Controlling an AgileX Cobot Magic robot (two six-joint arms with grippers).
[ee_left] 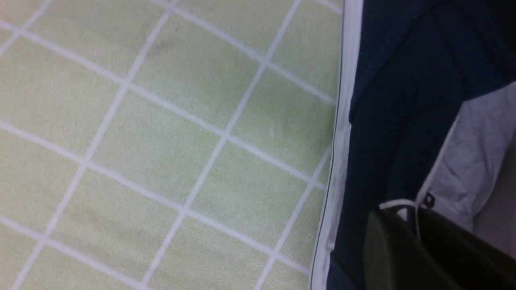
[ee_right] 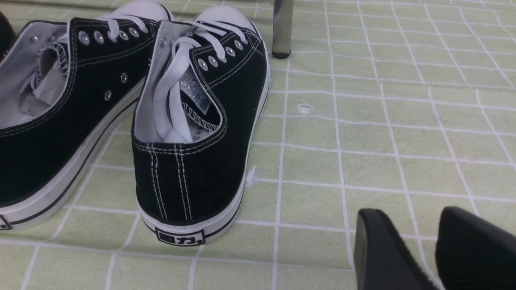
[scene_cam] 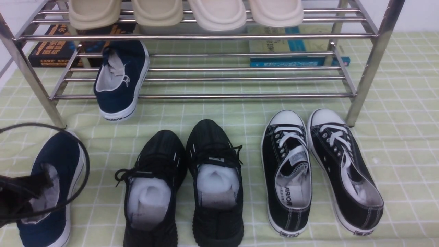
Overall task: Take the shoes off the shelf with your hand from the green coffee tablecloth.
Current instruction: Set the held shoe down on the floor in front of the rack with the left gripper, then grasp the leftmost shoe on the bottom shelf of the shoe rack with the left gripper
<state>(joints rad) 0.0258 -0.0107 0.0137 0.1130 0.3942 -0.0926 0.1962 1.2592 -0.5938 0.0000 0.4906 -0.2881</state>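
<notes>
One navy slip-on shoe (scene_cam: 120, 82) lies toe-inward on the lower tier of the steel shelf (scene_cam: 205, 36), with its "WARRIOR" heel hanging over the front bar. The other navy shoe (scene_cam: 58, 161) is at the front left on the green tablecloth (scene_cam: 394, 120). My left gripper (scene_cam: 37, 187) is shut on this shoe's collar; in the left wrist view the fingers (ee_left: 387, 249) pinch the rim of the navy shoe (ee_left: 403, 100), one inside and one outside. My right gripper (ee_right: 419, 217) is open and empty, low over the cloth, and is out of the front view.
Black knit sneakers (scene_cam: 185, 185) and black canvas sneakers with white laces (scene_cam: 319, 171) stand in front of the shelf. Beige slippers (scene_cam: 185, 12) sit on the upper tier. Books (scene_cam: 51, 48) lie behind the shelf. A shelf leg (ee_right: 282, 28) stands beyond the canvas sneakers.
</notes>
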